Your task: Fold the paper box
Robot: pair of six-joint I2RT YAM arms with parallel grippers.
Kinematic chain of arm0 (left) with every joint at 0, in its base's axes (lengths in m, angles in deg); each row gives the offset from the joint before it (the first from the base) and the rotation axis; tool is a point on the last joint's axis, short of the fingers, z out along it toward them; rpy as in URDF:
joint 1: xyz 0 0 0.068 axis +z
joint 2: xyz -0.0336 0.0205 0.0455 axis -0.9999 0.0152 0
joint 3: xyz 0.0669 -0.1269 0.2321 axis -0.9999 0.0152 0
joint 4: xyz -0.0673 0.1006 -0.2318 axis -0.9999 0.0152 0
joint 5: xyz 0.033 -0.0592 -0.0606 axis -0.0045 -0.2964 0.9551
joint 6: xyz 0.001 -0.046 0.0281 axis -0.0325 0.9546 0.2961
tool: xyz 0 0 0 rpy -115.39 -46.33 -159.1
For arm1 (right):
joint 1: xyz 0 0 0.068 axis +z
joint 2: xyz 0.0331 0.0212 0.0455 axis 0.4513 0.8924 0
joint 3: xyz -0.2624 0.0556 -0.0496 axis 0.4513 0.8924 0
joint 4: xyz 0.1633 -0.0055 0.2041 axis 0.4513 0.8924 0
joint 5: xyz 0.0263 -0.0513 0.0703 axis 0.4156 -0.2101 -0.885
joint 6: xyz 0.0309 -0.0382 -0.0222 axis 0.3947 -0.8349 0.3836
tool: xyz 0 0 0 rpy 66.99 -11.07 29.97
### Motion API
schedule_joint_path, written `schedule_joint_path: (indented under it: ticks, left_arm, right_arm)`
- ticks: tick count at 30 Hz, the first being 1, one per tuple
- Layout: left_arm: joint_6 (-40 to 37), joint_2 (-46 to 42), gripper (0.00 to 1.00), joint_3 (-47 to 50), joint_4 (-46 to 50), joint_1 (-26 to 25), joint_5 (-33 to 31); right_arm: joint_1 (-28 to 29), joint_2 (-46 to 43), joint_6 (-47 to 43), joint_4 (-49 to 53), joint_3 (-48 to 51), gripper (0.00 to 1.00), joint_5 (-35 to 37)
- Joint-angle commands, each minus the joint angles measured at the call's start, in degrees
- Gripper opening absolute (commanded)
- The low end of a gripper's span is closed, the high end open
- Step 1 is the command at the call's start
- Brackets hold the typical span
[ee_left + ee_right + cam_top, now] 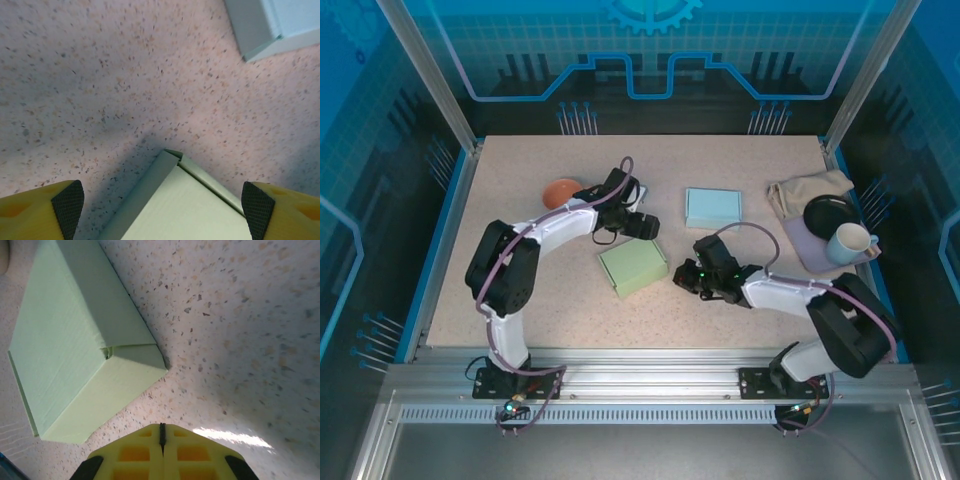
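Top external view shows the green paper box [633,267] near the middle of the table [520,190]. Our left end effector [162,210] is spread wide over one corner. Our right end effector [161,432] is squeezed together, empty, beside the box. We think the box is light and bendy, so we'd pinch an edge softly.

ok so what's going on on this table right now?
Two arms are working on a green paper box in the middle of the table. The box looks closed up, with its flaps folded in at the corners. Neither arm holds it. The left gripper hangs open over one corner. The right gripper is shut and empty, just beside another corner. A blue box lies farther back, apart from both arms.
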Motion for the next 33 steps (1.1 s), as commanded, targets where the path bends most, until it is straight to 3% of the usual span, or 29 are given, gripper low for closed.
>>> schedule_joint_path:
  ticks: [1, 12, 21, 33]
  left_arm:
    - [-2.49, 1.43, 0.86, -2.48, -0.81, 0.34, 4.74]
    - [0.45, 3.84, 0.82, -0.09, -3.18, 0.33, 8.04]
    - [7.15, 2.74, 0.75, 6.48, -10.23, -0.49, 17.99]
    - [19.35, 2.68, 0.71, 10.82, -18.11, -10.53, 23.77]
  right_arm:
    - [-0.11, 4.01, 2.97, -4.35, -1.32, 0.0, -2.5]
    - [-1.88, 11.87, 3.74, -8.61, -2.5, 0.0, -2.39]
    - [-3.65, 14.52, 5.07, -8.92, -2.26, 0.0, -0.01]
    - [-5.03, 16.1, 4.29, -12.57, -1.05, 0.0, 2.03]
